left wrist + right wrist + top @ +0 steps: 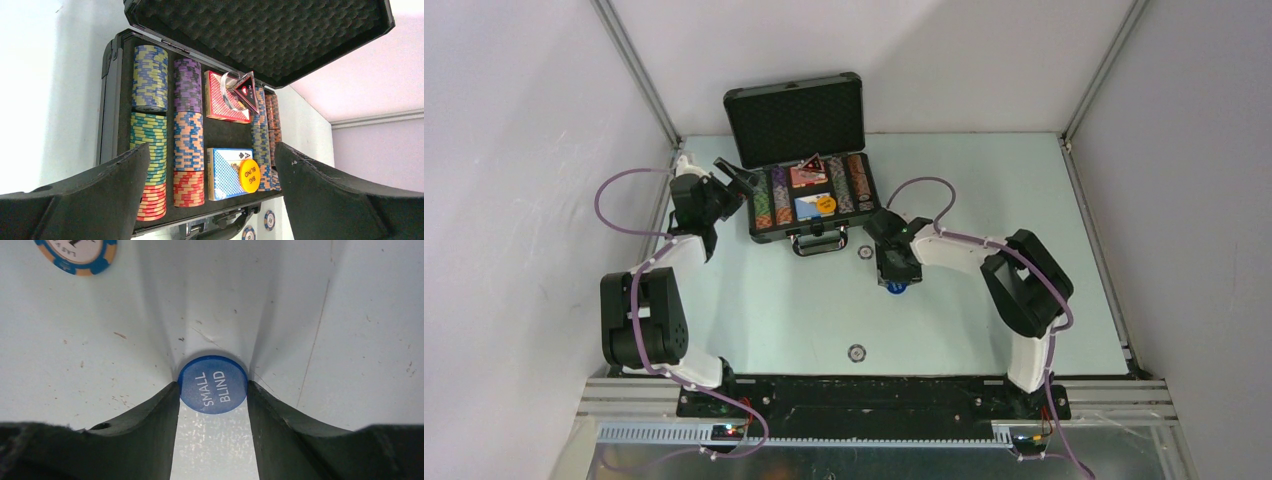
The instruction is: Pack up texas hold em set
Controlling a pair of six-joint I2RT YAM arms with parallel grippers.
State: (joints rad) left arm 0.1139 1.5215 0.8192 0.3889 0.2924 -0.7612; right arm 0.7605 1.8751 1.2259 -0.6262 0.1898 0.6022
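Black and foam-lined, the briefcase point(794, 112) stands open at the far middle of the table point(754, 300), its lid upright. Inside, rows of striped chips point(187, 135) fill the slots. A red card deck point(220, 100) lies in the middle slot with a dark triangular marker point(247, 91) resting on it. Nearer the handle, a blue card deck point(224, 175) carries an orange button point(249, 176) marked BIG BLIND. The left gripper point(740, 178) hovers at the case's left end with its jaws spread wide and nothing between them. The right gripper point(894, 278) is down at the table in front of the case, right of the handle. Its fingers point(155, 425) are on both sides of a blue button point(212, 384) reading SMALL BLIND, not yet closed on it. One loose chip point(75, 255) lies near that button, and another chip point(856, 352) lies closer to the arm bases.
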